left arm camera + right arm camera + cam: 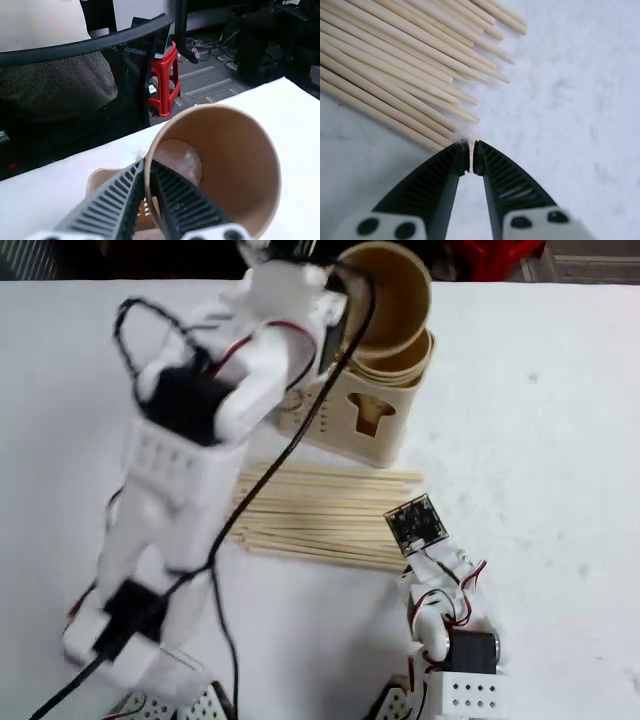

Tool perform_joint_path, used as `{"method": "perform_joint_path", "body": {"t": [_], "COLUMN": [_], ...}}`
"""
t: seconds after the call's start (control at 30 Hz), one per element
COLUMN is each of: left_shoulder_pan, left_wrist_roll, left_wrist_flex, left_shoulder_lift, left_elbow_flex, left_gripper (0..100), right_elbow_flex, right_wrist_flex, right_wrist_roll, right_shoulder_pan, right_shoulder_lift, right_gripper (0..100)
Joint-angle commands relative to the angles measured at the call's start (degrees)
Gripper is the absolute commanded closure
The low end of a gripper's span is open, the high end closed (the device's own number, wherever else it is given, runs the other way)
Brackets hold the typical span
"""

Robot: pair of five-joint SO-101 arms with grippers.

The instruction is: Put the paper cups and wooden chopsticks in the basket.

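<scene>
A brown paper cup hangs tilted over the cream basket at the back of the table. My left gripper is shut on the cup, one finger inside the rim and one outside. Rims of other cups show in the basket's top. A flat bundle of wooden chopsticks lies on the table in front of the basket. My right gripper is shut, low over the table, its tips touching the ends of the nearest chopsticks.
The left arm stretches across the table's left half, its black cable draped over the chopsticks. The right arm stands at the front edge. Bare white table lies to the right. A black chair and red stool stand beyond the table.
</scene>
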Motion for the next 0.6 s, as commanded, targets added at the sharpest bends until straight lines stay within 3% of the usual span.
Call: {"method": "perform_joint_path", "body": {"t": [0.0, 0.47, 0.57], "left_shoulder_pan": [1.10, 3.12, 3.03], "left_wrist_roll": [2.73, 2.90, 2.90], "left_wrist_flex": [-1.67, 5.80, 6.68], "left_shoulder_lift": [10.59, 20.18, 20.18], "left_elbow_flex": [-12.04, -20.84, -20.75], "left_gripper": [98, 97, 91], "right_elbow_flex": [0.44, 0.44, 0.44], "right_wrist_flex": [-1.01, -1.01, -1.01], "right_wrist_roll": [0.70, 0.70, 0.70], "right_shoulder_pan": [-0.13, -0.13, -0.13], "right_shoulder_lift": [-0.31, -0.31, -0.31], "right_gripper": [96.4, 96.4, 96.4]}}
